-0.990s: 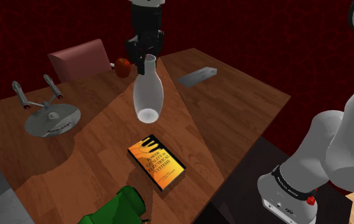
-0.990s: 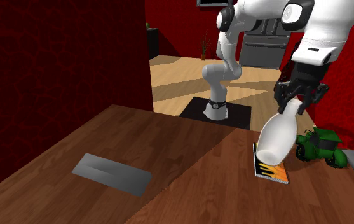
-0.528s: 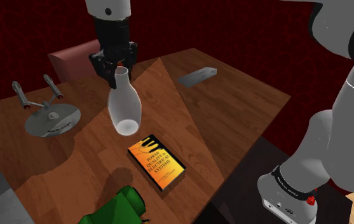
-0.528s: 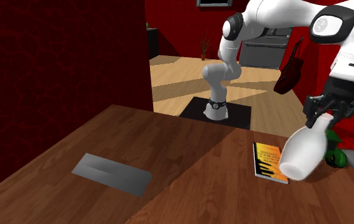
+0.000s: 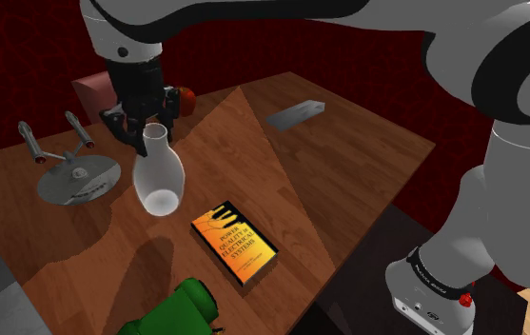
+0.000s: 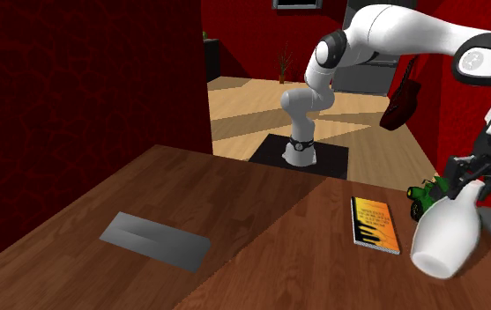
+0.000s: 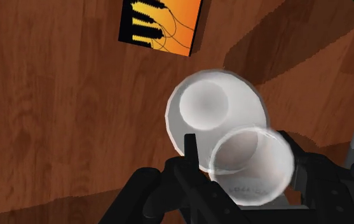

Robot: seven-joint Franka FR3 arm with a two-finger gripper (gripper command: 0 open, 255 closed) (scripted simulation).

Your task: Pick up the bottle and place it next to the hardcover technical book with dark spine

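A clear, pale glass bottle [image 5: 159,176] hangs by its neck from my gripper [image 5: 150,128], above the wooden table [image 5: 348,162]. My gripper is shut on the bottle's neck. The bottle [image 6: 447,234] is off the surface, tilted, beside the book [image 6: 375,224] on the second exterior view's right. The book [image 5: 235,242] has an orange and black cover and lies flat, at the bottle's lower right in the shoulder view. In the wrist view I look down through the bottle's mouth [image 7: 251,158] to its base [image 7: 215,109], with the book [image 7: 162,24] beyond on the wood.
A grey starship model [image 5: 69,171] sits at the shoulder view's left. A green toy [image 5: 179,310] lies near the front edge. A red apple [image 5: 186,96] and a pink box [image 5: 101,88] sit at the back. A grey flat slab [image 5: 296,114] lies farther right.
The arm has carried the bottle toward the shoulder view's left and lower, from near the apple to a spot between the starship model and the book. The grip is unchanged.
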